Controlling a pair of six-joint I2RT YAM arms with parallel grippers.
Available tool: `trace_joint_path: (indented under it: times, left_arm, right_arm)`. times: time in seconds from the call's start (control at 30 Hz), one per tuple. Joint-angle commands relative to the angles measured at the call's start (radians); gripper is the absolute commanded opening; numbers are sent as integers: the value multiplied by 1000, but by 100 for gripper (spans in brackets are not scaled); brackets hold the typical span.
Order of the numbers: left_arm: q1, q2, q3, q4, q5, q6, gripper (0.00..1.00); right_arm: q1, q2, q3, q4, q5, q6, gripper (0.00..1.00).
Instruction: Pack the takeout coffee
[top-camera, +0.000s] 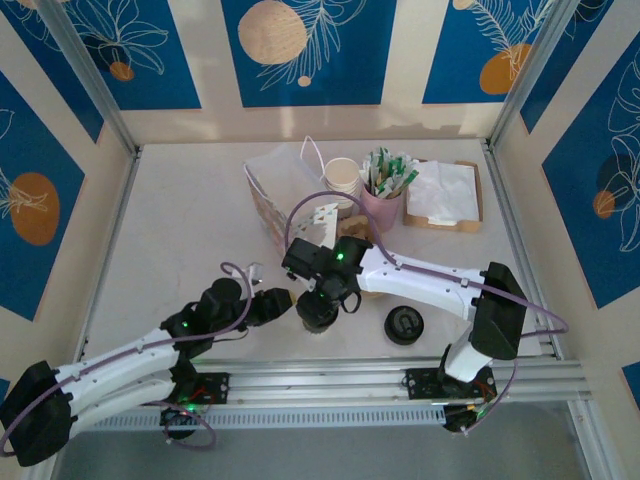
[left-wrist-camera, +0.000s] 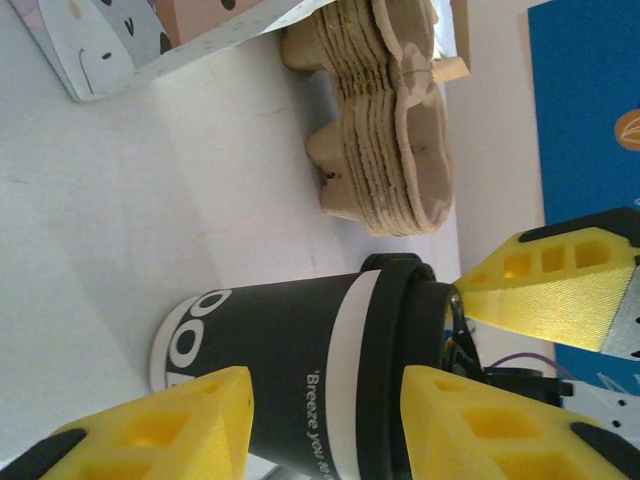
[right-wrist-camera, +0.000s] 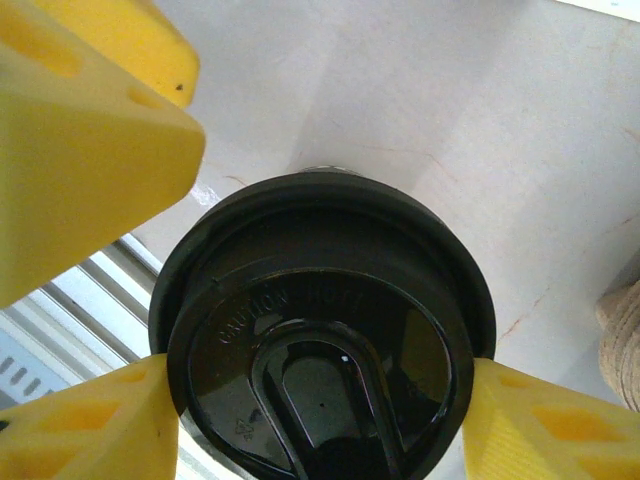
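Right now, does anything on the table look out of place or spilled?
A loose black lid lies on the table right of the takeout coffee, with no cup under it. The coffee stands upright, lid on; no spill shows.

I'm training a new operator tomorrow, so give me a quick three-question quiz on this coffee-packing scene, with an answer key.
1. True or false: the takeout coffee stands upright on the table with its lid on.
2. What lies on the table to the right of the coffee? A) a loose black lid B) a spoon C) a tea bag
3. Fill in the blank: the right gripper comes from above with one finger on either side of the coffee's ____.

Key: 1 true; 2 A; 3 lid.
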Motion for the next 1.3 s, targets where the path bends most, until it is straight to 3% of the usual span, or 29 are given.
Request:
trace_joint_path:
  times: [0.0,0.37,0.67,1.03,1.27]
  left_arm:
    - [-8,21,-25,99,35,-52,42]
    - [-8,84,-49,178,69,-67,40]
    - [-9,34,-58,120,62,-59,39]
    - [-10,90,-68,105,71,-28,39]
    - [-10,106,-72,14,38,20,33]
  right_arm:
    - [14,19,-23,-59,-45,-75,66]
    - [30,57,-8,-72,-34,-83,66]
    - [32,82,7,-70,-35,-83,66]
    - [35,82,-1,-68,-40,-67,67]
    - [34,83,-12,-57,-40,-53,66]
